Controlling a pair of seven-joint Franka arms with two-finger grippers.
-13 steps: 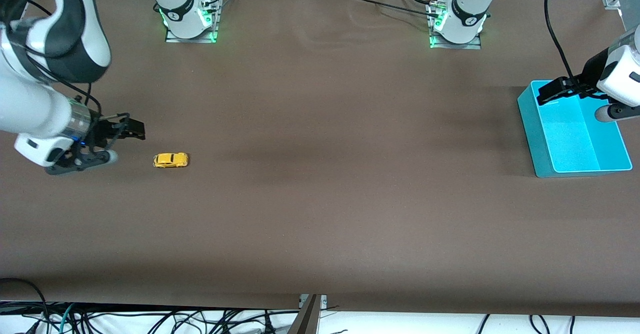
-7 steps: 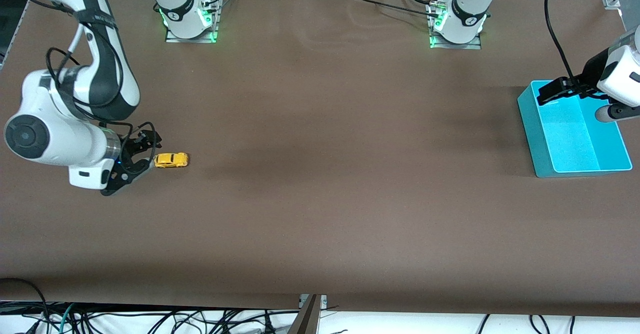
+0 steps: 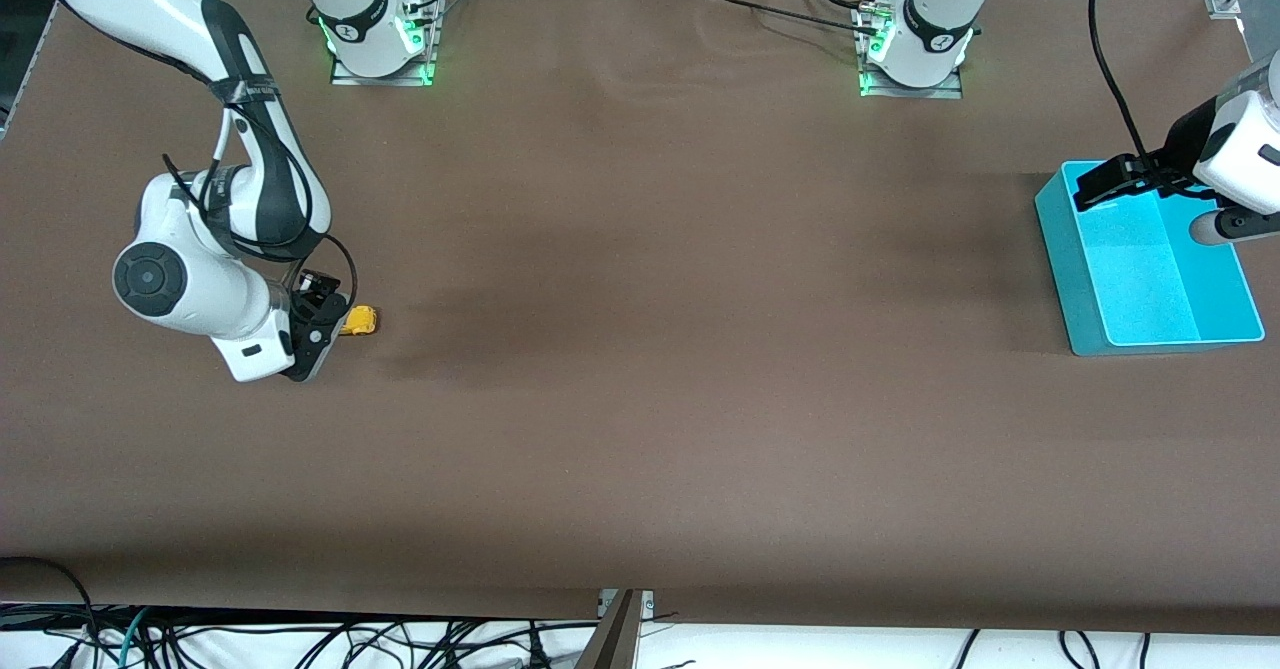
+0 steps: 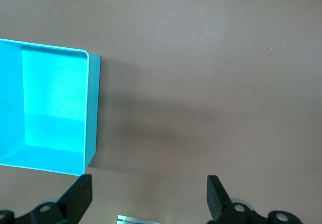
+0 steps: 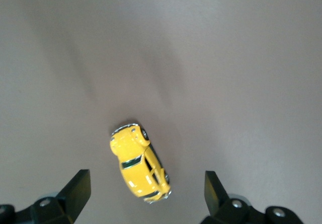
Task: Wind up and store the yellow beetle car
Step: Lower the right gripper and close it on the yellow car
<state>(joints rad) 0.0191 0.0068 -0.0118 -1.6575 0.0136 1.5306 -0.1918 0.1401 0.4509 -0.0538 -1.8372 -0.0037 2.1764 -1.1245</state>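
Hovering wide open, empty, right pincer (image 5: pixel 143 196) over yellow beetle car (image 5: pixel 139 163), skewed between fingers: may squirt sideways on closing. Left pincer (image 4: pixel 148 196) open, empty, waiting over tabletop (image 4: pixel 211 73) beside turquoise bin (image 4: pixel 91 108).

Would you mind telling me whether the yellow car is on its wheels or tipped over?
On its wheels: the yellow car shows its roof and hood to the right wrist view, flat on the table, between the right hand's open fingers.
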